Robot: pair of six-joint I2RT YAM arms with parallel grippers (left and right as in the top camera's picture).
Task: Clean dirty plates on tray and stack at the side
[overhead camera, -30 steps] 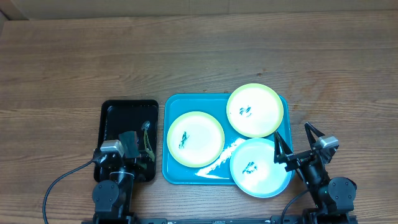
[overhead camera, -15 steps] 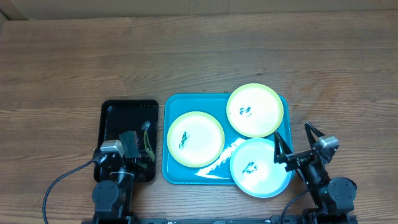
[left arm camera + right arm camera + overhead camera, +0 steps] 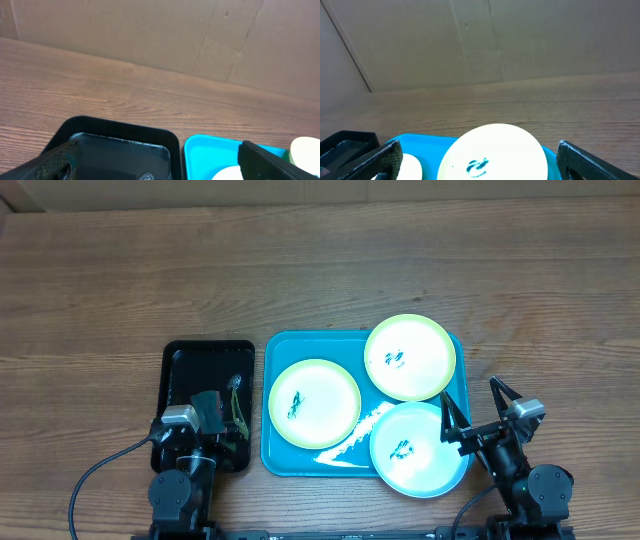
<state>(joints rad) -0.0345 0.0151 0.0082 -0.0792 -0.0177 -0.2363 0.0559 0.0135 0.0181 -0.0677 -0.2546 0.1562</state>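
Overhead: three smudged plates (image 3: pixel 314 403) sit on tray (image 3: pixel 290 345).
Spread, empty: left gripper (image 3: pixel 159 146) and right gripper (image 3: pixel 469 390) held well above the table, ready to begin.

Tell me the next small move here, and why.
Probably lower the open, empty right gripper onto the near rim of the blue plate. That plate lies closest to it, at the tray's right corner, and it and the two green-rimmed plates all sit on the tray with dark smudges, so nothing looks cleaned or stacked yet.
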